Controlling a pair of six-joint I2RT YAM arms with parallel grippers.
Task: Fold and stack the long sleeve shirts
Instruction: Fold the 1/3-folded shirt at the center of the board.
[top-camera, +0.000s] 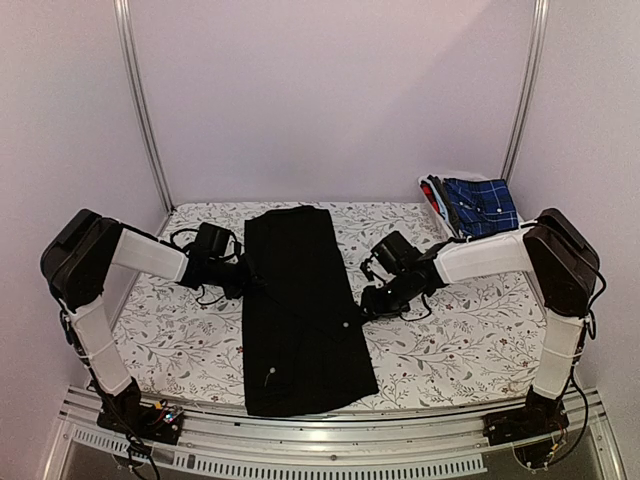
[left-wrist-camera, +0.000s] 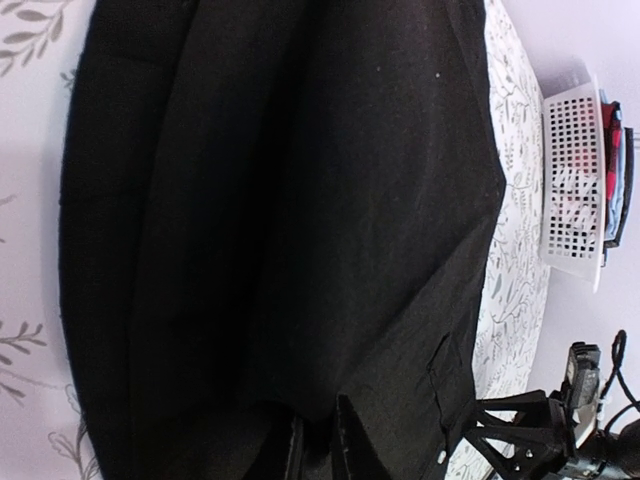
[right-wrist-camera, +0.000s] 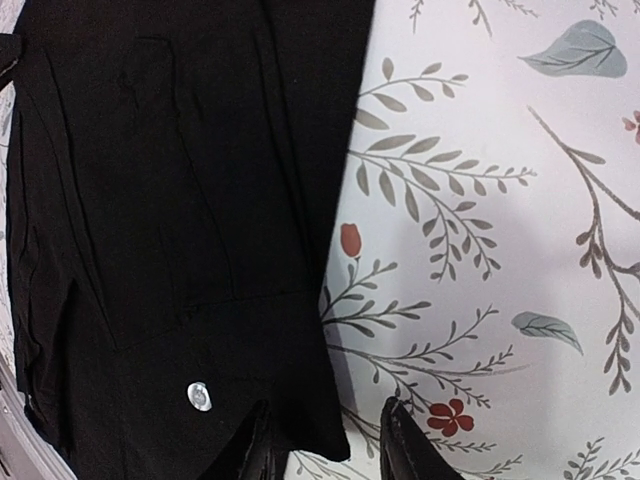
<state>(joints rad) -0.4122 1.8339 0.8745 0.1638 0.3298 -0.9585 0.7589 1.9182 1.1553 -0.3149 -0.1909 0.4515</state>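
Observation:
A black long sleeve shirt lies folded into a long strip down the middle of the table, with small pale buttons showing. My left gripper is at the strip's left edge. In the left wrist view, this gripper has its jaws pinched nearly together on black cloth. My right gripper sits at the strip's right edge. In the right wrist view it stands open, and the shirt's edge lies slack between its fingers.
A white slotted basket stands at the back right corner and holds a blue plaid garment and other clothes. A floral tablecloth covers the table. Metal frame posts rise at the back corners.

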